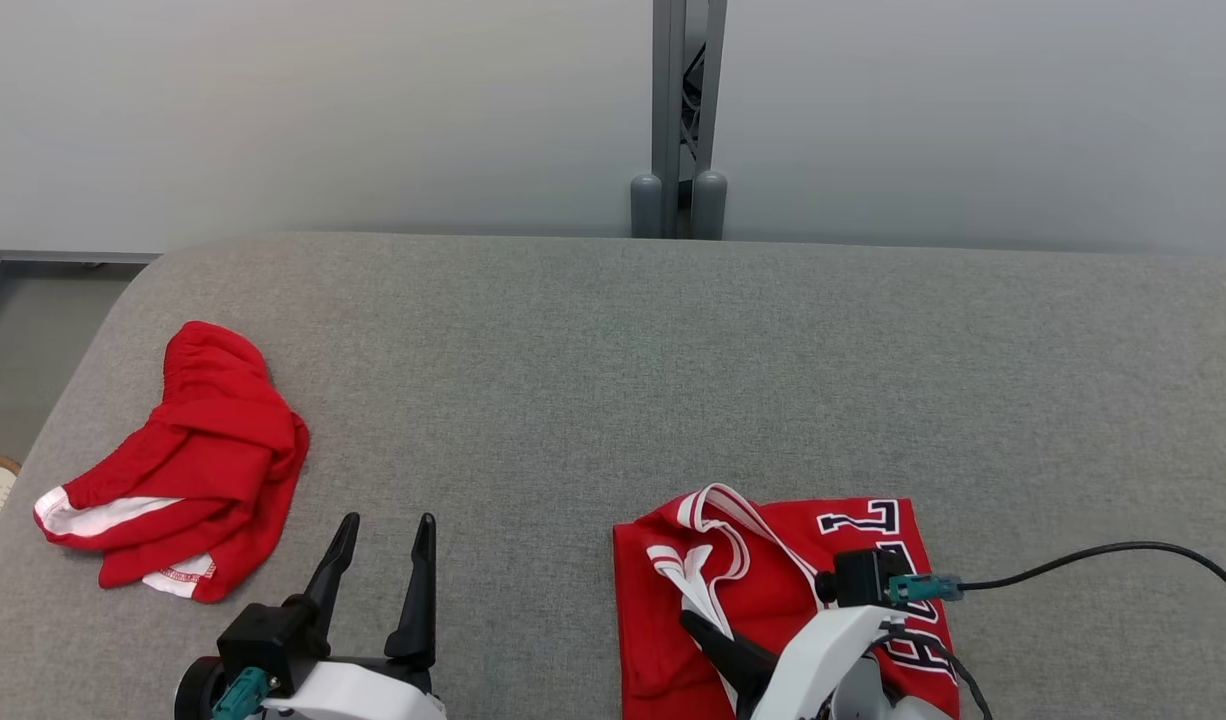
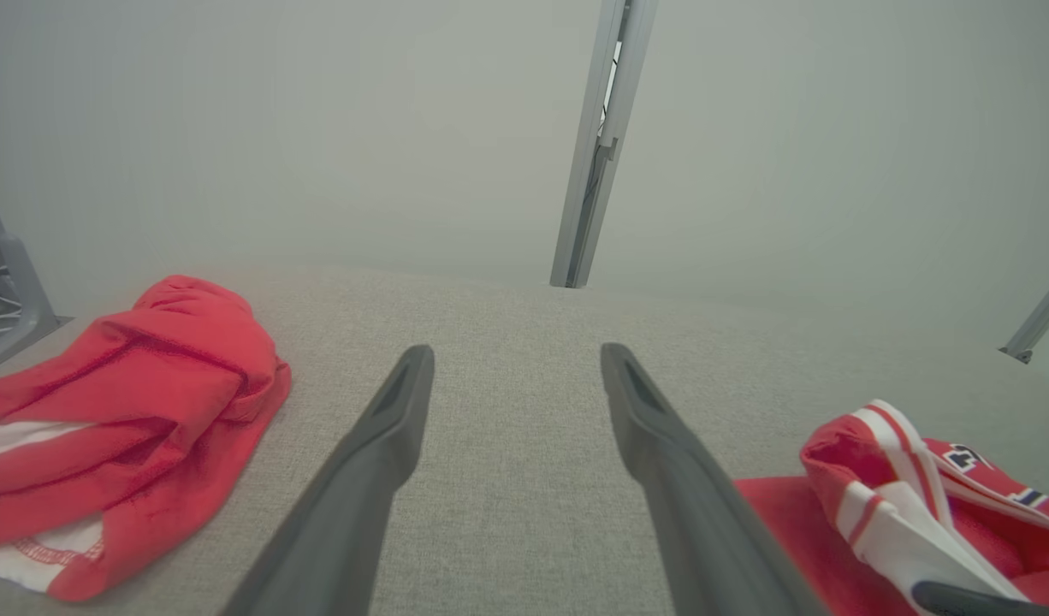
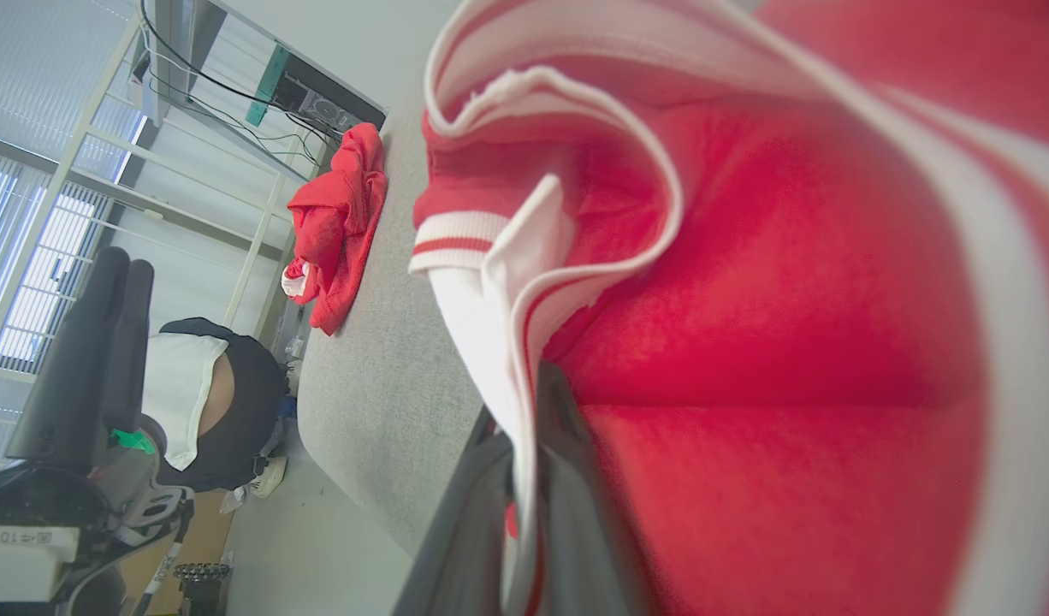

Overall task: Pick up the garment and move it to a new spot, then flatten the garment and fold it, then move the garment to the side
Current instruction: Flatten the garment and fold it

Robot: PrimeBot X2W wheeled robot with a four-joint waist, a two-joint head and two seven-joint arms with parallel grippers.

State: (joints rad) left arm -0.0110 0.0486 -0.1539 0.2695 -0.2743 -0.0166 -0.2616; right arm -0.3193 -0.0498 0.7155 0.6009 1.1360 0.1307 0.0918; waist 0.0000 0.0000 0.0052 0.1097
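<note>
A folded red jersey (image 1: 763, 575) with white striped trim and dark lettering lies at the near right of the grey table (image 1: 613, 380). My right gripper (image 1: 695, 625) is shut on its white trim; in the right wrist view the trim runs down between the closed fingers (image 3: 567, 479), with the jersey's (image 3: 790, 342) red cloth close behind. The left gripper (image 1: 387, 525) stands open over bare table at the near left, nothing between its fingers (image 2: 388, 428). From the left wrist the jersey (image 2: 884, 479) sits at the lower right.
A second crumpled red garment (image 1: 203, 450) with white hems lies near the table's left edge. A black cable (image 1: 1123, 550) trails right from my right wrist. A grey post (image 1: 678, 120) stands behind the table. A person (image 3: 191, 402) sits beyond the table's left end.
</note>
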